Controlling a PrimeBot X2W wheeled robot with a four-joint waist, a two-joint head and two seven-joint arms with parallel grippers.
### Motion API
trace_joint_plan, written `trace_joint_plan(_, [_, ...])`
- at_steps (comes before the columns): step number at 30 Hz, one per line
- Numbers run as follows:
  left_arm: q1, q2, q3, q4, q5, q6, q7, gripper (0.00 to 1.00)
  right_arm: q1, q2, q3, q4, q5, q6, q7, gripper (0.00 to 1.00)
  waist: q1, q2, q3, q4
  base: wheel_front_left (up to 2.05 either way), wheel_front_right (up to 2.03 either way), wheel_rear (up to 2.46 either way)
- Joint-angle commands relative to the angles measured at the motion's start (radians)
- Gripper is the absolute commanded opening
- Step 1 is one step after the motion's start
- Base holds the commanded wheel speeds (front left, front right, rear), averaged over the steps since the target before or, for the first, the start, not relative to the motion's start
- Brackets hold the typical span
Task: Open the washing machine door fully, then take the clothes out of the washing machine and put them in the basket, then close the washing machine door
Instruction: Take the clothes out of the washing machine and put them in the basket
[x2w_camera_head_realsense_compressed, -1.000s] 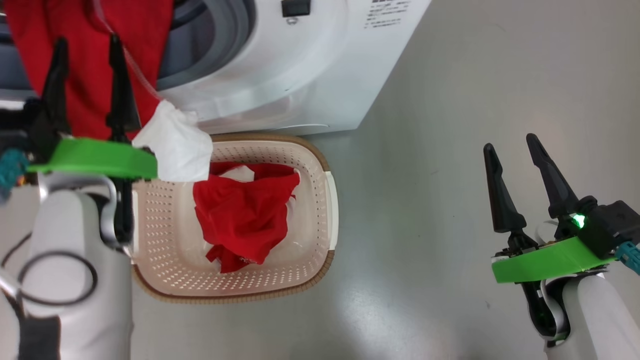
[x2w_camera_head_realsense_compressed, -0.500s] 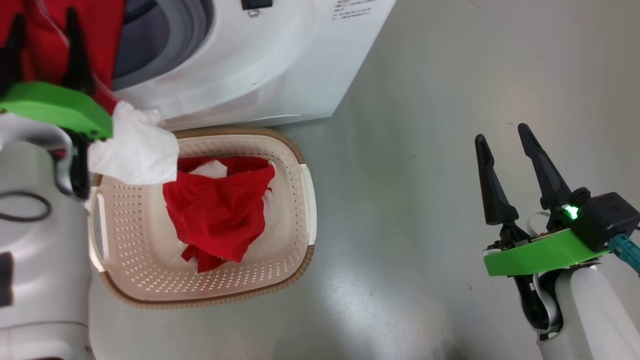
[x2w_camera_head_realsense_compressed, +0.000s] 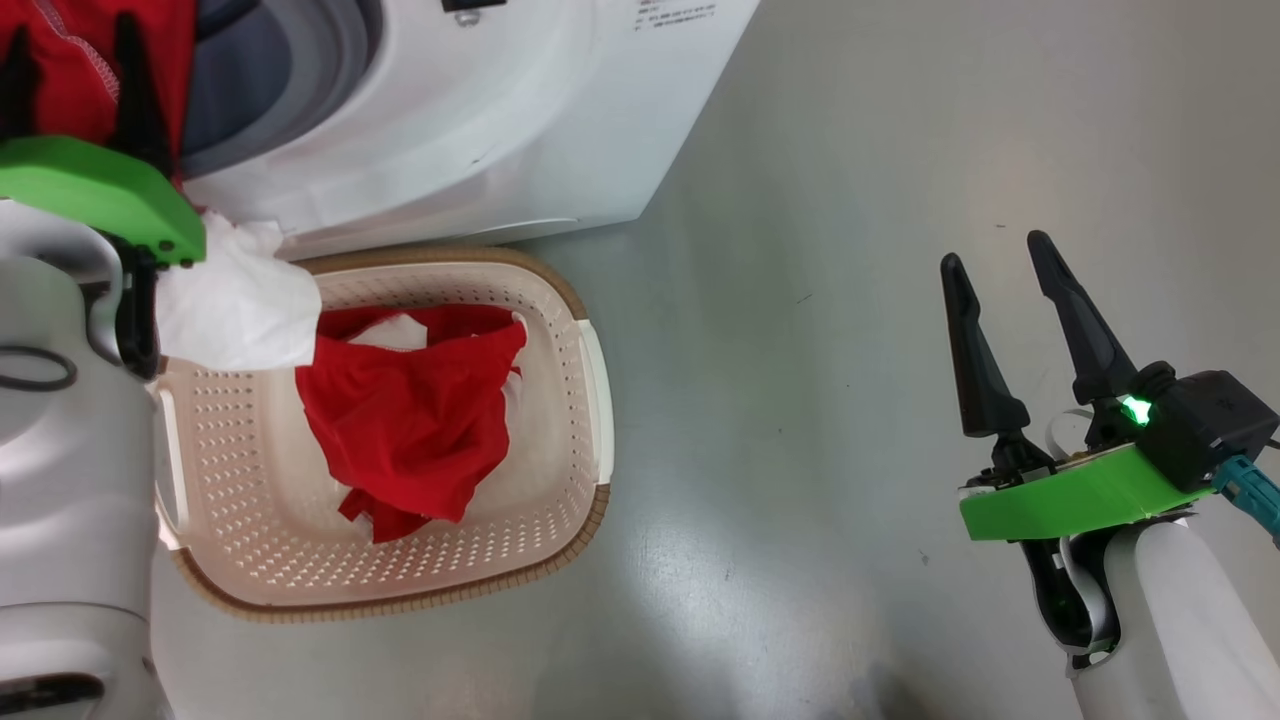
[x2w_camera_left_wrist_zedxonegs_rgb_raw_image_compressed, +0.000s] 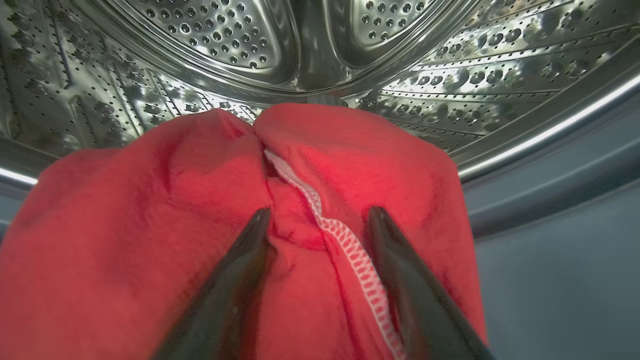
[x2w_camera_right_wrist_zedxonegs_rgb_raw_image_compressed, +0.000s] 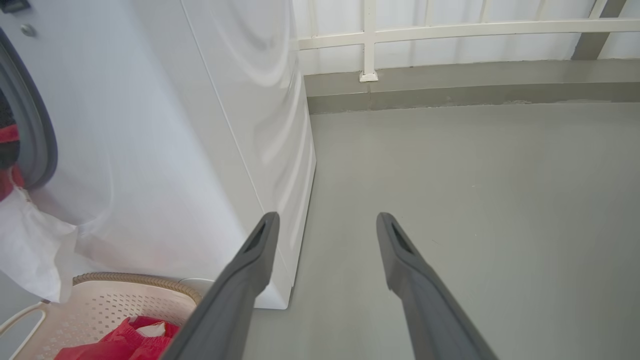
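Smooth grey floor (x2w_camera_head_realsense_compressed: 850, 300); white railing (x2w_camera_right_wrist_zedxonegs_rgb_raw_image_compressed: 450, 30) lines the far wall. One washing machine (x2w_camera_head_realsense_compressed: 480, 120), one basket (x2w_camera_head_realsense_compressed: 590, 400) just before it. Two clothes (x2w_camera_head_realsense_compressed: 410, 420): one lies in the basket, one draped garment (x2w_camera_left_wrist_zedxonegs_rgb_raw_image_compressed: 150, 225) hangs from the drum mouth. Left gripper (x2w_camera_left_wrist_zedxonegs_rgb_raw_image_compressed: 319, 212) stands spread wide over it, clamping nothing; right gripper (x2w_camera_head_realsense_compressed: 995, 265), at the right, gapes empty.

Washing machine (x2w_camera_head_realsense_compressed: 480, 130): white casing, grey door ring (x2w_camera_head_realsense_compressed: 335, 60), small black print on the front. Drum (x2w_camera_left_wrist_zedxonegs_rgb_raw_image_compressed: 300, 45): bare steel, dot-perforated in regular rows.
Clothes (x2w_camera_left_wrist_zedxonegs_rgb_raw_image_compressed: 150, 225): bright red, with white zigzag seam stitching (x2w_camera_left_wrist_zedxonegs_rgb_raw_image_compressed: 345, 240). White fabric part (x2w_camera_head_realsense_compressed: 235, 310): plain, unpatterned. Garment in basket (x2w_camera_head_realsense_compressed: 410, 430): red with white patches.
Basket (x2w_camera_head_realsense_compressed: 560, 470): cream-white, rows of small holes, brown woven-look rim (x2w_camera_head_realsense_compressed: 400, 605), white handle (x2w_camera_head_realsense_compressed: 597, 400).
Left tool (x2w_camera_left_wrist_zedxonegs_rgb_raw_image_compressed: 320, 212), right tool (x2w_camera_head_realsense_compressed: 992, 250): dark grey-black fingers. Mount plate (x2w_camera_head_realsense_compressed: 1070, 495): bright green.
Floor (x2w_camera_head_realsense_compressed: 850, 250): plain grey-green.
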Motion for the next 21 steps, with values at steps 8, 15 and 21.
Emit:
trace_joint_plan(8, [-0.003, 0.055, -0.017, 0.004, -0.021, -0.006, -0.005, 0.00, 0.001, 0.004, 0.016, -0.024, -0.004, 0.005, -0.006, 1.00, 0.0000, 0.0000, 0.000, -0.001, 0.00, 0.00, 0.00])
trace_joint_plan(15, [0.011, 0.052, -0.020, -0.042, -0.030, -0.006, -0.005, 0.00, -0.002, 0.005, 0.011, -0.025, -0.006, 0.005, -0.006, 1.00, 0.0000, 0.0000, -0.003, 0.003, 0.00, 0.00, 0.00])
trace_joint_plan(21, [0.078, 0.040, -0.005, -0.178, -0.023, -0.005, -0.005, 0.00, 0.004, 0.005, 0.002, -0.026, -0.009, 0.005, -0.006, 1.00, 0.0000, 0.0000, -0.018, 0.015, 0.00, 0.00, 0.00])
